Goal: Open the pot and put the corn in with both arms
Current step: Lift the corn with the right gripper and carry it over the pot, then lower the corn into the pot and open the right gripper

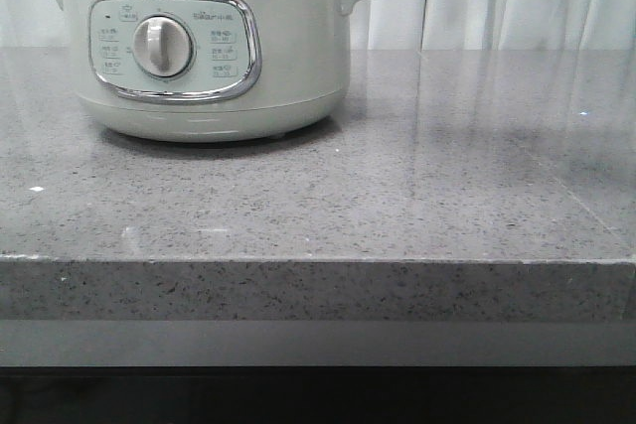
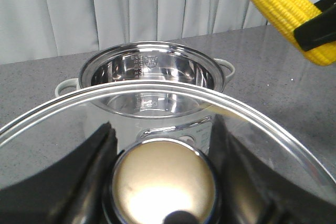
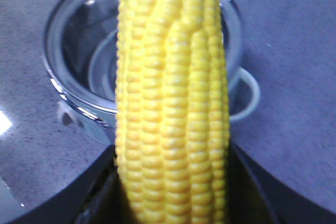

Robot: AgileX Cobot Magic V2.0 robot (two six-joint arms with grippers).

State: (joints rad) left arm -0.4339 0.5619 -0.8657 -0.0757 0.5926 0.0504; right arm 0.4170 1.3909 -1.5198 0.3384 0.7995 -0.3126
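White curtains hang behind a speckled grey stone desk [image 1: 397, 206]. On its left part the pale green electric cooker pot [image 1: 209, 47] is set, uncovered, its steel inner bowl [image 2: 152, 80] seen bare from both wrist views. The corn cob [image 3: 173, 103] is held in the air above the desk, near the pot, clamped by the right fingers [image 2: 315, 27]. The glass lid [image 2: 157, 129] is held off the pot by its round knob [image 2: 163, 182], gripped between the left fingers [image 2: 92, 177].
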